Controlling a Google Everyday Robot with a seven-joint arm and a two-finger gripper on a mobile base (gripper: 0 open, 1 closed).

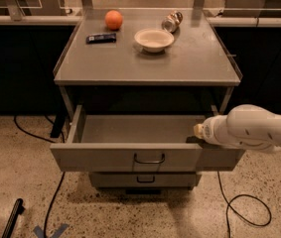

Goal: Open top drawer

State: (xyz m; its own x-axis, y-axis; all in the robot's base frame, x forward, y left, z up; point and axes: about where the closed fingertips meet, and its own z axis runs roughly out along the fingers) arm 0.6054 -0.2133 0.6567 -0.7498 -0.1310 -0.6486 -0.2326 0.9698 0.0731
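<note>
Top drawer (pixel 100 157) hanging open
The gripper (pixel 197 134) is sitting on the drawer's front rim, right of the handle (pixel 149 158), grip state impossible to tell; the drawer is lying leftward from it, long side running left-right.

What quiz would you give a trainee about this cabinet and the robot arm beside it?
1. True or false: the top drawer stands pulled out from the cabinet.
2. Where is the gripper? A) down on the floor; B) at the top drawer's front edge, to the right of its handle; C) raised high above the cabinet.
3. Which round fruit sits just behind the dark bar?

Key: 1 true. 2 B. 3 the orange.
</note>
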